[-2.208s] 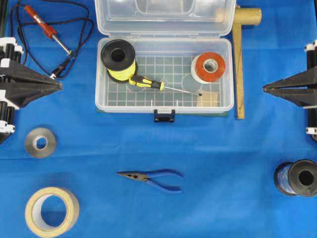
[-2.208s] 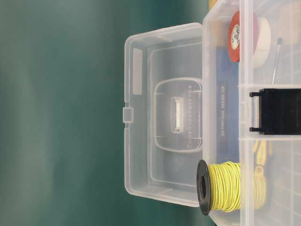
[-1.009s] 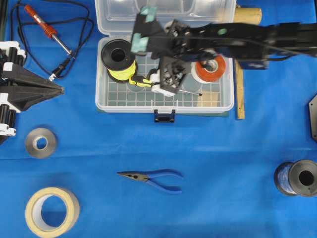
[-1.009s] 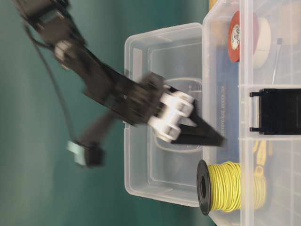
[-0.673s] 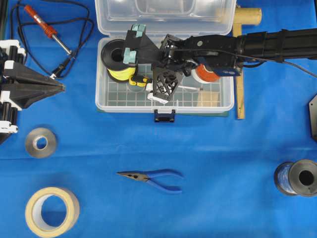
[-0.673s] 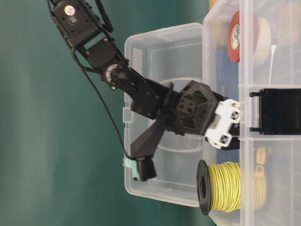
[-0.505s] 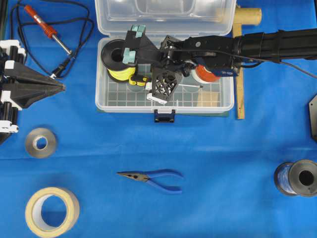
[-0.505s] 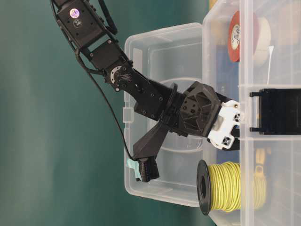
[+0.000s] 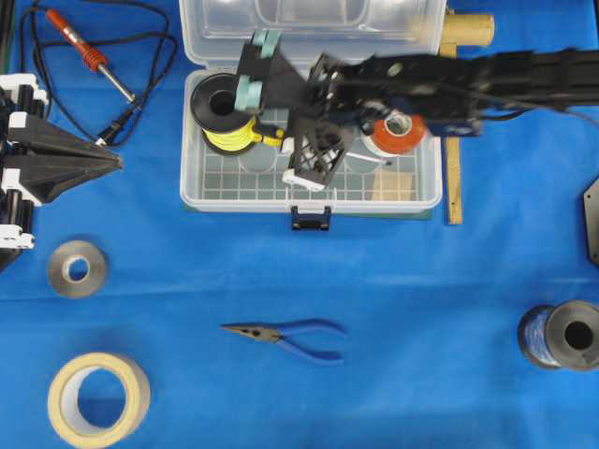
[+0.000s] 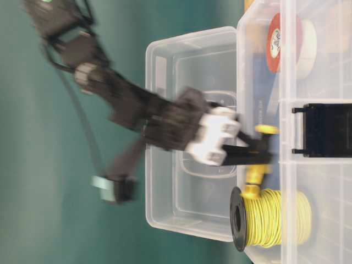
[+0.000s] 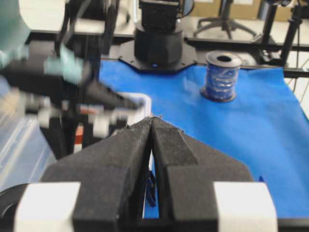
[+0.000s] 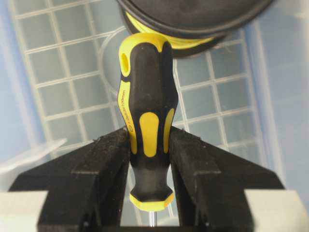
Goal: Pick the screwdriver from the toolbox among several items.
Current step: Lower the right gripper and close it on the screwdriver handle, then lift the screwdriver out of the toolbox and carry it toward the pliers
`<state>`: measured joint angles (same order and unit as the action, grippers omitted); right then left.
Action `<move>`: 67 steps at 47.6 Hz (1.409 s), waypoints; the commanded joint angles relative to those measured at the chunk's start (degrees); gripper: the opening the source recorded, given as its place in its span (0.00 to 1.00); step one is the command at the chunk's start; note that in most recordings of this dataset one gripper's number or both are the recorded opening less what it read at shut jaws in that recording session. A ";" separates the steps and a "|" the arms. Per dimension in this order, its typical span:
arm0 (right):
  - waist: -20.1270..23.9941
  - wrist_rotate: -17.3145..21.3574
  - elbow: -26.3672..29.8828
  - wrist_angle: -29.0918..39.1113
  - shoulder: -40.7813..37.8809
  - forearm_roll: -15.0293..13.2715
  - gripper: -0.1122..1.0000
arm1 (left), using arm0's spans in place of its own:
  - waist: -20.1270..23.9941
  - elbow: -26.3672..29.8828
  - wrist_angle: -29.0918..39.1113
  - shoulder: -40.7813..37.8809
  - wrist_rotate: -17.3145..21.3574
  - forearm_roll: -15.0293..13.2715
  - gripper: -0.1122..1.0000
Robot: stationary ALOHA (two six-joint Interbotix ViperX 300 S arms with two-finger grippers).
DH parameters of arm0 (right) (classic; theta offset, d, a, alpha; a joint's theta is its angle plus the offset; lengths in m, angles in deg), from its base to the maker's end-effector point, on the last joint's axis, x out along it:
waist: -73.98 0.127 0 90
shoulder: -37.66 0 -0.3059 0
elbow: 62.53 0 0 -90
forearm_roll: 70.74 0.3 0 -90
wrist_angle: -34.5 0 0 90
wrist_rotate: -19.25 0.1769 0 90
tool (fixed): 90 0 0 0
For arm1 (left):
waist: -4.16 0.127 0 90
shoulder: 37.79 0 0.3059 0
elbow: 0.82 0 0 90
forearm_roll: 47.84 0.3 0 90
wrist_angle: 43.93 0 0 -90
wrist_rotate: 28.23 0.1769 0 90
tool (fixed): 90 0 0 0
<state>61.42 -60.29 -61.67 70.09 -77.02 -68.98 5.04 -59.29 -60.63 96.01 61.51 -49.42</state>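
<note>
Right gripper (image 12: 148,145) pinches the screwdriver (image 12: 146,118) across its handle, centre frame, above the toolbox (image 9: 197,192) floor; long axis crosses the jaws. Left gripper (image 11: 152,126) pressed together, idle.

I'm seeing even, bright overhead light, soft shadows only. The right arm (image 9: 440,84) is smearing with motion blur in both exterior views. Glare is washing the toolbox (image 9: 309,19) lid. The right gripper is sitting soft, too close; the screwdriver (image 12: 146,121) is reading sharp.
</note>
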 commanded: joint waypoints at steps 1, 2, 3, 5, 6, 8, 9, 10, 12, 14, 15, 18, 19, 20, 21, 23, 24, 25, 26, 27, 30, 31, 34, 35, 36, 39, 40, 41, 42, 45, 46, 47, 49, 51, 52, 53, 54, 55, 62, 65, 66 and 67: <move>0.18 0.53 0.62 1.67 5.80 0.09 0.33 | 0.18 0.70 -0.09 -0.18 0.00 -0.18 0.10; 0.26 0.79 0.62 2.20 6.59 0.09 0.33 | 0.18 0.70 0.00 -0.18 0.09 -0.18 0.10; 0.44 1.05 0.62 2.64 7.29 0.09 0.33 | 0.26 0.70 0.09 -0.18 0.09 -0.18 0.10; 0.70 1.67 0.62 3.87 8.79 0.09 0.33 | 0.35 0.62 0.09 -0.18 0.09 -0.18 0.10; 1.05 2.29 0.62 4.75 9.76 0.09 0.33 | 0.44 0.70 0.09 -0.18 0.00 -0.18 0.10; 1.85 2.99 0.53 5.71 10.99 0.09 0.33 | 0.62 0.70 0.18 -0.18 0.00 -0.18 0.10; 2.37 3.34 0.44 6.06 11.51 0.09 0.33 | 0.62 0.70 0.26 -0.18 0.00 -0.18 0.10; 2.99 3.69 0.44 6.42 11.95 0.00 0.33 | 0.70 0.62 0.35 -0.18 0.00 -0.18 0.10; 4.39 4.31 0.26 6.68 12.66 0.00 0.33 | 0.79 0.62 0.53 -0.18 0.00 -0.18 0.10; 6.06 4.92 0.18 6.50 13.01 -0.09 0.33 | 0.79 0.62 0.70 -0.18 0.00 -0.18 0.10; 6.94 5.27 0.18 6.50 13.01 -0.09 0.33 | 0.88 0.62 0.70 -0.18 0.00 -0.18 0.10; 9.93 6.59 0.09 6.06 12.57 -0.18 0.33 | 0.97 0.62 0.79 -0.18 0.00 -0.26 0.10; 11.43 7.38 0.18 5.45 12.22 -0.35 0.33 | 1.05 0.62 0.79 -0.18 0.00 -0.18 0.10; 12.48 8.00 0.18 4.92 11.95 -0.53 0.33 | 1.14 0.53 0.79 -0.09 0.00 -0.18 0.10; 13.45 8.61 0.18 4.31 11.69 -0.79 0.33 | 1.14 0.62 0.79 -0.09 0.00 -0.18 0.10; 15.38 9.84 0.18 2.64 10.81 -1.41 0.33 | 1.32 0.53 0.88 -0.09 0.00 -0.18 0.10; 16.17 10.63 0.18 1.85 10.37 -1.85 0.33 | 1.41 0.53 0.79 -0.09 0.00 -0.26 0.10; 17.05 11.34 0.26 0.97 9.76 -2.20 0.33 | 1.49 0.53 0.79 -0.18 0.00 -0.18 0.10; 17.84 12.13 0.35 0.09 9.14 -2.55 0.33 | 1.58 0.62 0.79 -0.09 0.00 -0.18 0.10; 18.54 12.83 0.53 -0.70 8.44 -2.99 0.33 | 1.76 0.53 0.79 -0.09 0.00 -0.18 0.10; 20.30 15.21 0.88 -2.90 6.06 -4.04 0.33 | 1.93 0.62 0.79 -0.09 0.00 -0.18 0.10; 20.83 16.00 0.97 -3.43 5.19 -4.39 0.33 | 2.02 0.62 0.79 -0.09 0.00 -0.18 0.10; 21.88 18.46 1.67 -4.92 1.93 -5.45 0.33 | 2.02 0.62 0.79 -0.09 0.00 -0.18 0.10; 22.15 19.25 1.85 -5.19 1.05 -5.71 0.33 | 2.02 0.62 0.79 -0.09 0.00 -0.18 0.10; 22.32 19.86 2.02 -5.45 0.09 -5.89 0.33 | 2.02 0.53 0.88 -0.09 0.00 -0.18 0.10; 22.76 21.27 2.99 -5.89 -2.55 -6.24 0.33 | 2.02 0.53 0.79 -0.09 0.00 -0.18 0.10; 22.85 21.53 3.25 -5.89 -3.43 -6.33 0.33 | 2.02 0.53 0.79 -0.09 0.00 -0.18 0.10; 22.94 21.62 3.52 -5.89 -4.13 -6.42 0.33 | 2.02 0.53 0.79 0.00 0.00 -0.18 0.10; 22.94 21.88 3.69 -5.89 -4.92 -6.42 0.33 | 2.02 0.53 0.88 0.00 0.00 -0.26 0.10; 22.94 22.50 4.22 -5.63 -6.94 -6.50 0.33 | 2.02 0.53 0.79 -0.09 0.00 -0.18 0.10; 22.94 22.50 4.31 -5.71 -7.56 -6.50 0.33 | 2.02 0.44 0.79 0.00 0.00 -0.18 0.10; 22.85 22.59 4.39 -5.63 -8.35 -6.50 0.33 | 2.02 0.53 0.79 0.00 0.00 -0.18 0.10; 22.68 22.59 4.48 -5.71 -9.23 -6.50 0.33 | 2.02 0.44 0.79 0.00 0.00 -0.18 0.10; 22.68 22.59 4.57 -5.80 -10.02 -6.50 0.33 | 2.02 0.44 0.79 0.00 0.00 -0.26 0.10; 22.59 22.59 4.48 -5.89 -10.20 -6.50 0.33 | 2.02 0.44 0.79 0.00 0.00 -0.18 0.10; 22.59 22.59 4.48 -5.98 -10.46 -6.50 0.33 | 2.02 0.35 0.79 -0.09 0.00 -0.18 0.10; 22.59 22.59 4.57 -5.98 -10.63 -6.50 0.33 | 2.02 0.35 0.79 0.00 0.00 -0.18 0.10; 22.59 22.68 4.66 -5.89 -10.81 -6.50 0.33 | 2.02 0.35 0.79 0.00 0.00 -0.26 0.10; 22.59 22.68 4.83 -5.54 -11.16 -6.33 0.33 | 2.02 0.26 0.79 0.00 0.00 -0.18 0.10; 22.50 22.76 4.92 -4.83 -11.07 -6.24 0.34 | 2.02 0.26 0.88 0.00 0.00 -0.26 0.10; 22.59 22.76 4.92 -4.57 -10.90 -6.24 0.34 | 2.02 0.26 0.88 0.00 0.00 -0.18 0.10; 22.59 22.76 5.01 -4.13 -10.81 -6.33 0.34 | 2.02 0.26 0.88 0.00 0.00 -0.18 0.10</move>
<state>84.00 -37.62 -57.98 65.26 -89.41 -75.31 6.97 -59.64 -59.49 96.27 61.51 -49.60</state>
